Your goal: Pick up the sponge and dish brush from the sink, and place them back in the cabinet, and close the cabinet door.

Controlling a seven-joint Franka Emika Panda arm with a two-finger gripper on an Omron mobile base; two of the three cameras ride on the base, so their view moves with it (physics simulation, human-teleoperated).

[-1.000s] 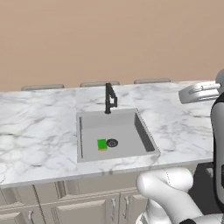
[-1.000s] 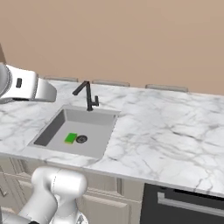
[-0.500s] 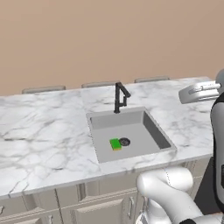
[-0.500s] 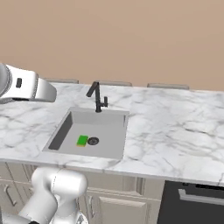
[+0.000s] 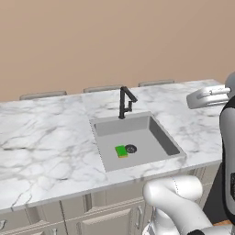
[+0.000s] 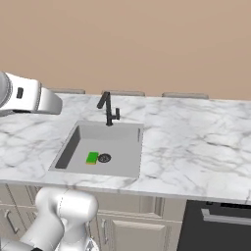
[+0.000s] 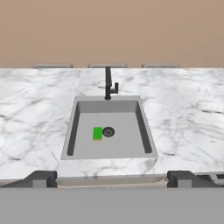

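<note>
The grey sink [image 5: 151, 133] [image 6: 120, 142] [image 7: 124, 142] is set in the white marble counter, with a black faucet [image 5: 125, 102] [image 7: 108, 84] at its back edge. The green sponge [image 5: 121, 151] [image 6: 92, 158] [image 7: 97, 133] lies flat on the basin floor, just left of the round dark drain [image 7: 108, 131]. My gripper [image 7: 112, 179] is open and holds nothing. It hangs well back from the sink, over the counter's front edge, with both dark fingertips [image 7: 41, 178] far apart. The dish brush, the cabinet and the cabinet door are out of view.
White marble counter [image 5: 46, 137] [image 6: 196, 142] stretches wide on both sides of the sink, against a plain tan wall. Beige base units [image 5: 105, 220] run under it. A dark appliance front [image 6: 215, 220] sits below the counter at the right.
The whole scene has slid to the right in both base views, so the base has driven left along the counter. The sponge lies as before and the gripper stays open.
</note>
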